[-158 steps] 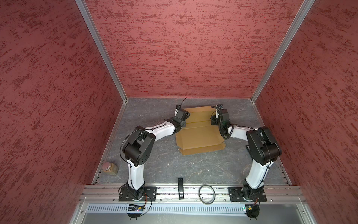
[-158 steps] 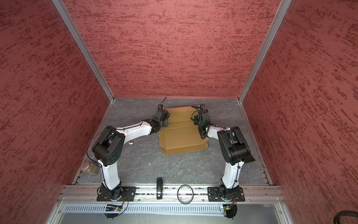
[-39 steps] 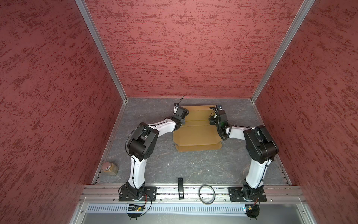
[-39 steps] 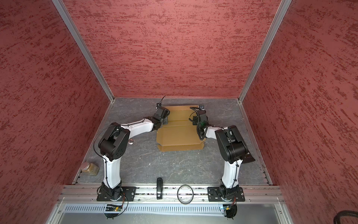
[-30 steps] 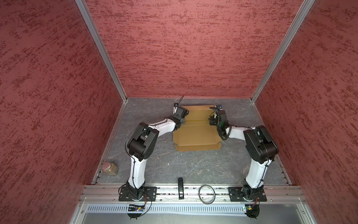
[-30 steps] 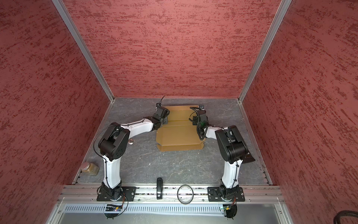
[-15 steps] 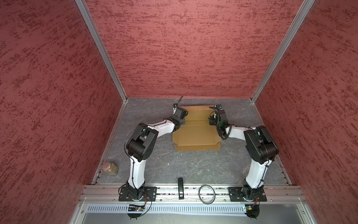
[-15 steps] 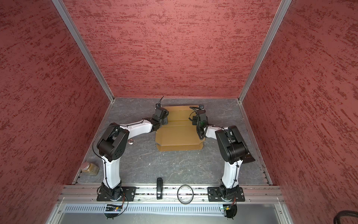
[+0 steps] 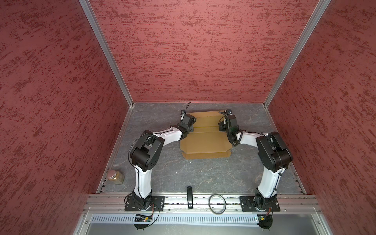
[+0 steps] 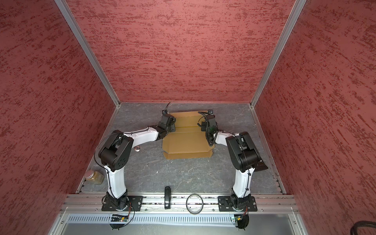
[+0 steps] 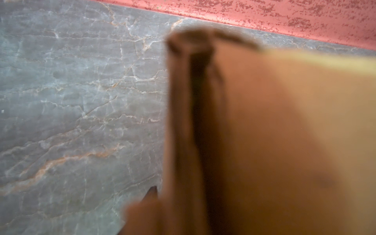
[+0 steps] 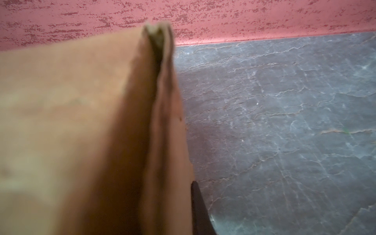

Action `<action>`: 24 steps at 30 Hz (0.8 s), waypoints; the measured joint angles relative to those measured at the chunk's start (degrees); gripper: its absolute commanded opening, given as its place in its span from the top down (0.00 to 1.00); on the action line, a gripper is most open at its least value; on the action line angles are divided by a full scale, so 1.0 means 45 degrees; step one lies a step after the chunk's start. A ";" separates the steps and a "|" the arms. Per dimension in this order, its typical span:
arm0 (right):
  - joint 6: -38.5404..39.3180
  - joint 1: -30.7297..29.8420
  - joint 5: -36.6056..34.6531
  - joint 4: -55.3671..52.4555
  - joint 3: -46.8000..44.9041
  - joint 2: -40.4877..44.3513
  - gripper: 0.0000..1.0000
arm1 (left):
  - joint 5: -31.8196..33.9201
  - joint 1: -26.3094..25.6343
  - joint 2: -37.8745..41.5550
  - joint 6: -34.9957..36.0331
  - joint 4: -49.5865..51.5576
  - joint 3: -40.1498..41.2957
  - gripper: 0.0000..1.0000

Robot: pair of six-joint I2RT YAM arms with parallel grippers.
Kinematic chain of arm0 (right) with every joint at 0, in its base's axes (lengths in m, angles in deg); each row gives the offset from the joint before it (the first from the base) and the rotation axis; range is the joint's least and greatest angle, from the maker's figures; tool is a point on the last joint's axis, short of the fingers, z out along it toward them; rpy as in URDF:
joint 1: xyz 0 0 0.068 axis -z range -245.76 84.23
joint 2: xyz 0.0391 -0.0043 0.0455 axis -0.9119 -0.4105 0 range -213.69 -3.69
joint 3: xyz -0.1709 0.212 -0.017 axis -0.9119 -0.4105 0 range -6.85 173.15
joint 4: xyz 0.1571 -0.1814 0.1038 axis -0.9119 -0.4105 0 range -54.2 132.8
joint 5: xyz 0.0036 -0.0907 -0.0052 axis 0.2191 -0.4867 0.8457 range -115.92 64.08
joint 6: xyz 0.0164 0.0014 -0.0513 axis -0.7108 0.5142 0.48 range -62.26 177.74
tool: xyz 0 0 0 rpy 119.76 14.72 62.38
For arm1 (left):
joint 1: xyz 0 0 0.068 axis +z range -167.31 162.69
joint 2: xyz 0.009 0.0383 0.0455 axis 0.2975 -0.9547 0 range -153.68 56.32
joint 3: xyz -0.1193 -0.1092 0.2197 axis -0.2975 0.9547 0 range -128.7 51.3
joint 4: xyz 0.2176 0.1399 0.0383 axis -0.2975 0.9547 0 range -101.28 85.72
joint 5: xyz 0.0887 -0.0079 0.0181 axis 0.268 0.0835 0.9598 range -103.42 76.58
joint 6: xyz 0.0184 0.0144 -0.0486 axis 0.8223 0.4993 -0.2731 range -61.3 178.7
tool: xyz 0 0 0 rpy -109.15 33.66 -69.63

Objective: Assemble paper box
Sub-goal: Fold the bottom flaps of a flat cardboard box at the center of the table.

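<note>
The paper box (image 9: 205, 140) lies on the grey table (image 9: 193, 173) towards the back wall, half folded, with its front flap flat. The left gripper (image 9: 188, 123) is at the box's left side wall and the right gripper (image 9: 223, 126) is at its right side wall. In the right wrist view a dark fingertip (image 12: 199, 209) presses against the doubled wall (image 12: 162, 122), and the jaws are clamped on it. In the left wrist view only one fingertip (image 11: 152, 192) shows, just beside the blurred fold (image 11: 183, 122). How wide those jaws stand cannot be told.
</note>
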 measured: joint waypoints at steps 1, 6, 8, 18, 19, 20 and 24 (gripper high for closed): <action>0.0000 -0.0010 0.0019 -0.0005 0.0000 0.0000 1.00 | -0.0034 0.0000 0.0073 -0.0029 0.0044 0.0053 0.43; 0.0010 -0.0053 0.0151 -0.0097 0.0049 0.0000 1.00 | -0.0155 0.0034 0.0384 -0.0121 0.0335 0.0233 0.36; 0.0015 -0.0063 0.0170 -0.0117 0.0058 0.0000 1.00 | -0.0194 0.0034 0.0442 -0.0141 0.0423 0.0233 0.32; 0.0141 -0.0087 0.0311 -0.0121 0.0058 0.0010 1.00 | -0.0272 0.0267 0.0549 -0.0194 0.0520 0.0316 0.10; 0.0175 -0.0097 0.0355 -0.0121 0.0058 0.0010 1.00 | -0.0267 0.0321 0.0583 -0.0209 0.0515 0.0379 0.08; 0.0209 -0.0102 0.0398 -0.0117 0.0058 0.0010 1.00 | -0.0267 0.0374 0.0627 -0.0223 0.0529 0.0427 0.07; 0.0340 -0.0102 0.0505 -0.0117 0.0058 0.0015 1.00 | -0.0262 0.0481 0.0695 -0.0219 0.0563 0.0481 0.02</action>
